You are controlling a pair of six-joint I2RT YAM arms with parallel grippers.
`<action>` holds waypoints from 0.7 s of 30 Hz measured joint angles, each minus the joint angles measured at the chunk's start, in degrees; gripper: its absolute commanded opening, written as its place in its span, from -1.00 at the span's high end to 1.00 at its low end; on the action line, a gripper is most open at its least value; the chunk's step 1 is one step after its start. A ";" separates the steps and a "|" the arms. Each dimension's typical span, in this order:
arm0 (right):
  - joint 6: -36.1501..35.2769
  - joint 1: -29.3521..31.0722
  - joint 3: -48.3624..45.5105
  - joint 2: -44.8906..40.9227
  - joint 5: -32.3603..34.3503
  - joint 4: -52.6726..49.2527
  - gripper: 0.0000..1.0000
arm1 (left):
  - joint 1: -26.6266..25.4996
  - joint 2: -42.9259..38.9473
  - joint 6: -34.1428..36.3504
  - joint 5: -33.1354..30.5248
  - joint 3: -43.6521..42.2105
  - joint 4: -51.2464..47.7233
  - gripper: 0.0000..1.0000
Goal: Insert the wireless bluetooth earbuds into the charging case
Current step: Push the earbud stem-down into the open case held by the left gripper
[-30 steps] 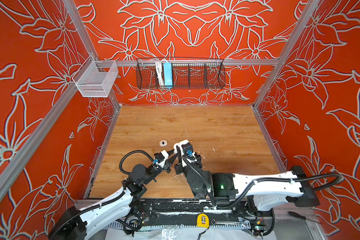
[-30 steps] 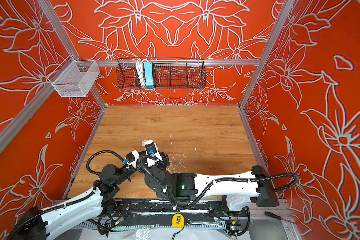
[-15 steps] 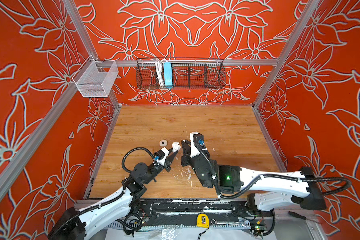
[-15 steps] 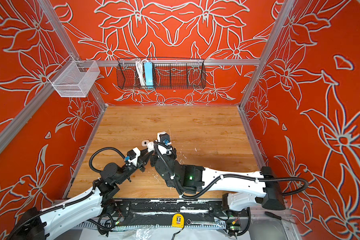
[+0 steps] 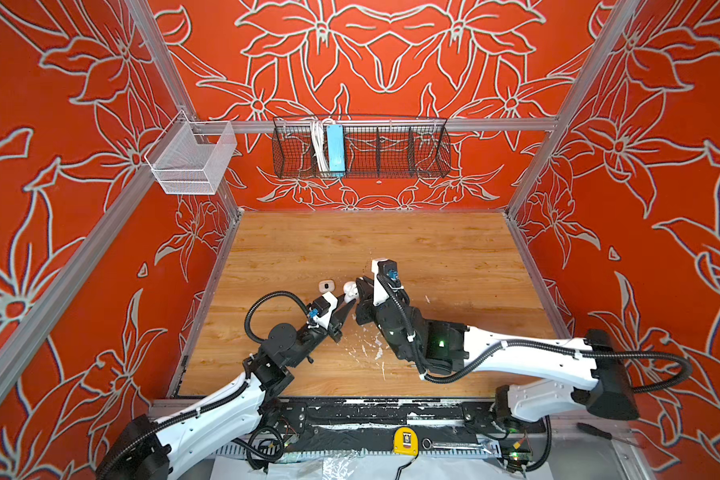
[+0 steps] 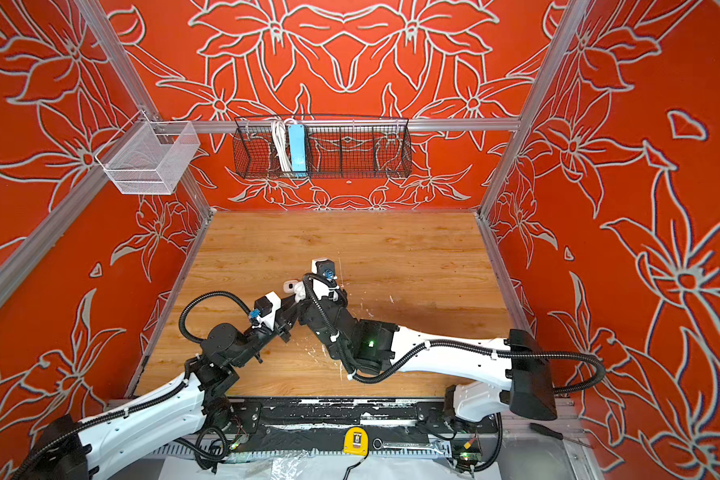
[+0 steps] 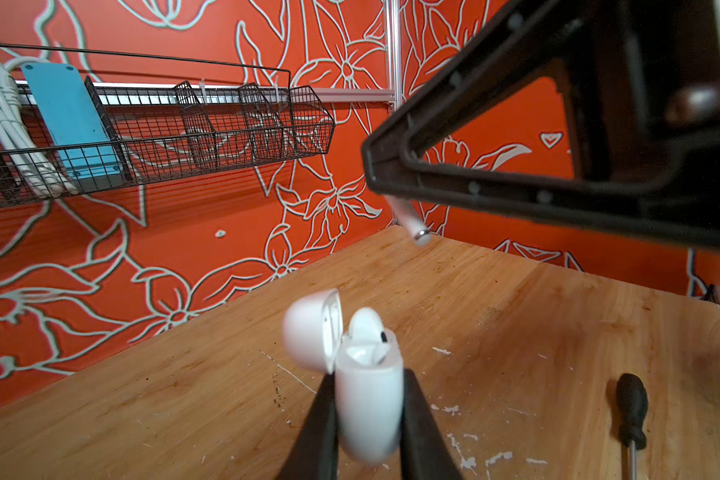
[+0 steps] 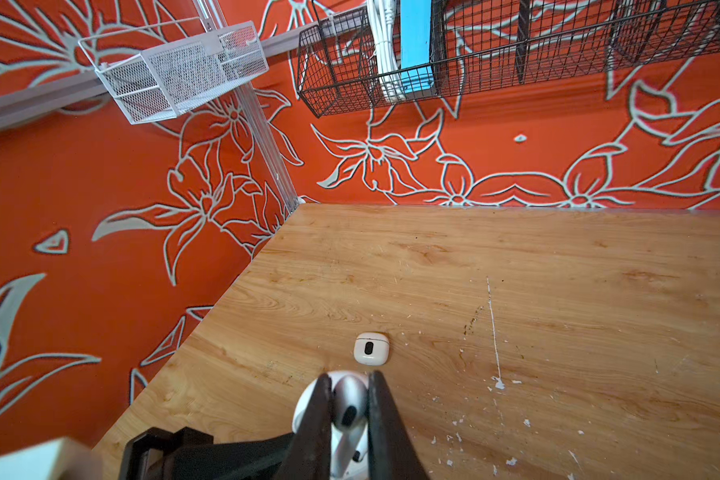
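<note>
Charging case [image 7: 368, 415]: white, lid hinged open to one side; located at mid-depth of the worktop, slightly left of centre [image 5: 350, 289].
Seated earbud [image 7: 364, 326]: white with a dark spot; stands in the open case, its head above the rim.
Left end effector [image 7: 368, 382]: narrow; its two black fingers [image 7: 319, 428] clamp the lower body of the case from both sides.
Second earbud [image 8: 350, 395]: white, pinched by its head; the stem [image 7: 412, 218] points down toward the worktop.
Right end effector [image 8: 350, 380]: narrow, closed on the second earbud; in both top views it meets the left end effector tip to tip.
Earbud-to-case relation: in the left wrist view the held earbud hangs above and beyond the open case, apart from it, not inserted.
White box [image 8: 371, 348]: rounded square with a dark oval mark; lies flat on the worktop just left of and slightly beyond the case [image 5: 326, 285].
Screwdriver [image 7: 632, 415]: black handle; lies flat in the left wrist view, well apart from the case.
Worktop [image 5: 391, 245]: light wood grain, scratched, with white paint flecks [image 5: 366, 349] on the near part.
Walls [image 5: 391, 62]: orange-red with pale flower outlines, on three sides, framed in aluminium rails.
Wire basket [image 5: 391, 149]: black, on the far wall; holds a blue block [image 5: 335, 147] and a white cable [image 5: 319, 145].
Mesh basket [image 5: 188, 166]: white, at the far left corner.
</note>
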 measured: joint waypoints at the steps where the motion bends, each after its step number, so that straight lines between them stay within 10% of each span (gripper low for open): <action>1: 0.09 -0.02 0.00 0.35 -0.13 0.35 1.00 | 0.00 0.00 0.00 -0.04 0.00 -0.07 1.00; 21: -0.72 1.16 -0.48 6.51 4.04 6.67 1.00 | 0.00 -1.77 -1.90 -0.98 -0.02 -1.11 1.00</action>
